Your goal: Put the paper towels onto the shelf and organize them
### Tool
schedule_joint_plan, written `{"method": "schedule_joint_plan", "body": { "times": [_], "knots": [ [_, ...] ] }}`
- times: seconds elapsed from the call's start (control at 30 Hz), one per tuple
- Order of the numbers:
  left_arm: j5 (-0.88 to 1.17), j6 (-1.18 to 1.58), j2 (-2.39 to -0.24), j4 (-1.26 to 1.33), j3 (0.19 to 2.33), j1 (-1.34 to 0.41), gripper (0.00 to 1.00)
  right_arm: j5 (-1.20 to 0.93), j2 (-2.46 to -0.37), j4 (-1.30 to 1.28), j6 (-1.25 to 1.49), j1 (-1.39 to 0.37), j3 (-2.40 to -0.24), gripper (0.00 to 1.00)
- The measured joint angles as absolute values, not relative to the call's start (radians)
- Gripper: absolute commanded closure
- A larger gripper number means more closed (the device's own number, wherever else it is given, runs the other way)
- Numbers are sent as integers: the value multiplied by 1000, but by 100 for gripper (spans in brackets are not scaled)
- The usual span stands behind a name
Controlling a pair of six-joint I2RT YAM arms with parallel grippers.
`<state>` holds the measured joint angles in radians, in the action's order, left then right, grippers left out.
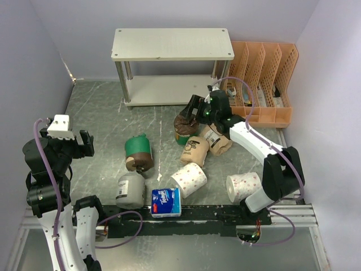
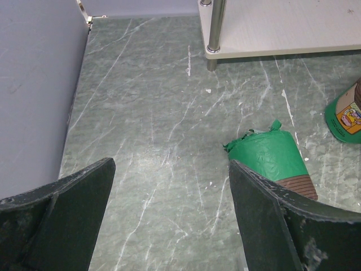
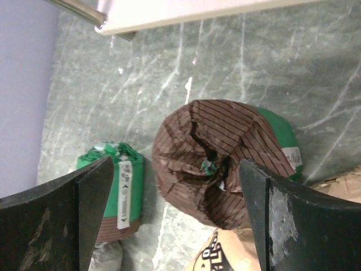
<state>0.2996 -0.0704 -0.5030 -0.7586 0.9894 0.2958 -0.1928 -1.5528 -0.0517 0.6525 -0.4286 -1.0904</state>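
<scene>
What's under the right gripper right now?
A brown-and-green roll stands upright below the open right gripper, twisted brown top facing up, fingers either side, not gripping. A tan roll lies beside it. The roll's base is covered.

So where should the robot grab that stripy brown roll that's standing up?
Probably its round sides, coming straight down from above. The brown-and-green roll stands upright, crumpled top up, and the open right end effector hangs over it, one finger each side. A tan roll crowds one side.
</scene>
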Motion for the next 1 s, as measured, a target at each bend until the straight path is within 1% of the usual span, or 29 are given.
{"method": "schedule_joint_plan", "body": {
  "times": [0.23, 0.33, 0.43, 0.53, 0.6, 0.77, 1.0],
  "knots": [
    [300, -70, -503, -759, 989, 296, 6, -215, -1436, -140, 649, -430, -1205, 0],
    [300, -70, -503, -759, 989, 296, 6, -181, -1383, -186, 617, -432, -1264, 0],
    [300, -70, -503, -759, 989, 296, 6, -100, -1351, -234, 566, -432, -1288, 0],
    [300, -70, -503, -759, 989, 296, 6, -15, -1356, -253, 533, -426, -1244, 0],
    [300, -70, -503, -759, 989, 296, 7, 17, -1373, -247, 529, -420, -1163, 0],
    [300, -70, -503, -759, 989, 296, 6, 35, -1443, -227, 540, -417, -1019, 0],
    [300, -70, -503, -759, 989, 296, 6, 4, -1497, -123, 547, -417, -1005, 0]
  ]
}}
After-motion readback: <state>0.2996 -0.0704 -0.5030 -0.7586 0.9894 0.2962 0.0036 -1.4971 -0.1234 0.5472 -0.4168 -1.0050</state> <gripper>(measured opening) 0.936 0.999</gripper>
